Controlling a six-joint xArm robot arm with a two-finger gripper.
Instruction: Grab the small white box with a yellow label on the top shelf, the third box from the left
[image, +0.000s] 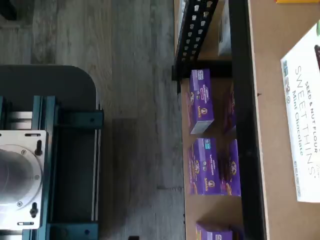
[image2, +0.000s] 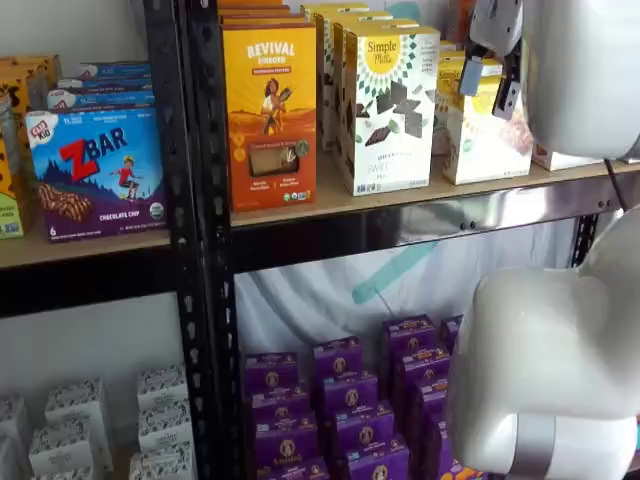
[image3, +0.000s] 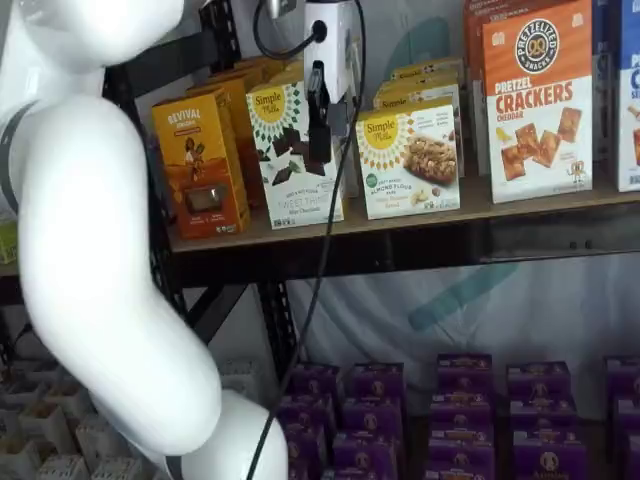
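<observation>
The small white box (image3: 408, 160) with a round yellow logo stands on the top shelf (image3: 470, 205), right of a taller white carton (image3: 290, 150) with dark cookie shapes. It also shows in a shelf view (image2: 485, 135), partly behind the white arm. My gripper (image3: 321, 140) hangs from its white body in front of the tall carton, left of the small box and not touching it. Its black fingers stand open and hold nothing. The wrist view shows the tall carton's lower front, not the small box.
An orange-yellow Revival box (image3: 198, 165) stands left of the tall carton and an orange pretzel cracker box (image3: 538, 100) right of the small box. Purple boxes (image3: 460, 410) fill the lower shelf. A black perforated upright (image2: 200, 200) and a blue ZBar box (image2: 98, 170) are at the left.
</observation>
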